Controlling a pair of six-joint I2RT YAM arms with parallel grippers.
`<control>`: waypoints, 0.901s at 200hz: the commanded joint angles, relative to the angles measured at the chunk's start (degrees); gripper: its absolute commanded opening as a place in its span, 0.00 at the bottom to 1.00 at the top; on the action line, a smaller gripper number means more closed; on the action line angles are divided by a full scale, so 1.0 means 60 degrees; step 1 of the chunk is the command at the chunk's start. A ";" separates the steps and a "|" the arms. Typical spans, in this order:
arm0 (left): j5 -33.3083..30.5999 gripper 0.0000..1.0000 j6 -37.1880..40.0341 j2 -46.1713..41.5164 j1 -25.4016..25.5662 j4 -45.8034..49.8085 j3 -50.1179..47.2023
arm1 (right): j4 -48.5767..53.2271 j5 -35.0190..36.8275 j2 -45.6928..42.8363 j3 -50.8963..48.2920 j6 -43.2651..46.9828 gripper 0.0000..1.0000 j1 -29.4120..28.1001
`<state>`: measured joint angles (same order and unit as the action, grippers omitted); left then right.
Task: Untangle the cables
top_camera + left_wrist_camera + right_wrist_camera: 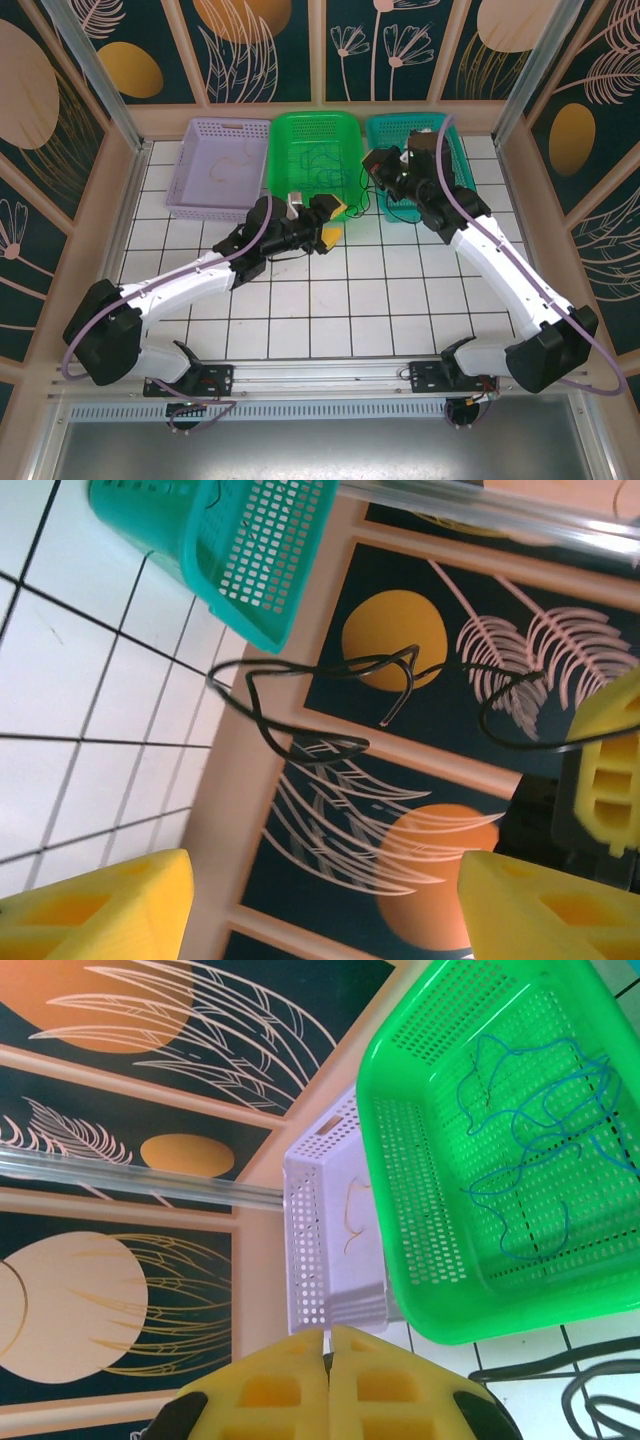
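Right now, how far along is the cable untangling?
Done: a blue cable lies alone in the green basket, a tan cable in the lavender basket. In hand: the black cable appears to hang from the shut right gripper; the left gripper is open. Left: probably dropping it in the teal basket.

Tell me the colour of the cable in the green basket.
Blue cable; best seen in right wrist view.

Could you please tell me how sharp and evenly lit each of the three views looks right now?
Top external: even, soft light, everything crisp, only faint shadows on the table. Left wrist: the yellow fingers are soft up close, the black cable fairly sharp. Right wrist: the green basket glows very bright, its blue cable is clear.
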<state>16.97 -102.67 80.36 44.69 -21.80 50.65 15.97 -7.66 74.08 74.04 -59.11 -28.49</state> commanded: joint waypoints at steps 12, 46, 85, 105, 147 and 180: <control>0.0122 0.73 -0.2330 0.0174 -0.0027 -0.1262 -0.0078 | -0.0588 -0.0332 -0.0248 -0.0334 -0.0174 0.00 -0.0042; 0.0443 0.72 -0.2506 0.0582 -0.0034 -0.1275 0.0075 | -0.0673 -0.0408 -0.0348 -0.0438 -0.0239 0.00 -0.0111; 0.0214 0.59 -0.2454 0.1001 -0.0037 -0.1167 0.0061 | -0.0609 -0.0466 -0.0558 -0.0563 -0.0366 0.00 -0.0259; 0.0195 0.54 -0.2414 0.1299 -0.0097 -0.1381 0.0148 | -0.0580 -0.0488 -0.0737 -0.0751 -0.0468 0.00 -0.0356; 0.0351 0.13 -0.1814 0.1653 -0.0151 -0.1434 0.0329 | -0.0501 -0.0387 -0.1046 -0.1011 -0.0606 0.00 -0.0379; 0.0553 0.00 0.0369 0.1195 -0.0188 0.0310 0.0531 | -0.0274 -0.0489 -0.0969 -0.0591 -0.0421 0.00 0.0334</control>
<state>18.76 -109.69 90.06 43.97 -27.35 51.35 14.33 -9.74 69.41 68.58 -61.89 -29.69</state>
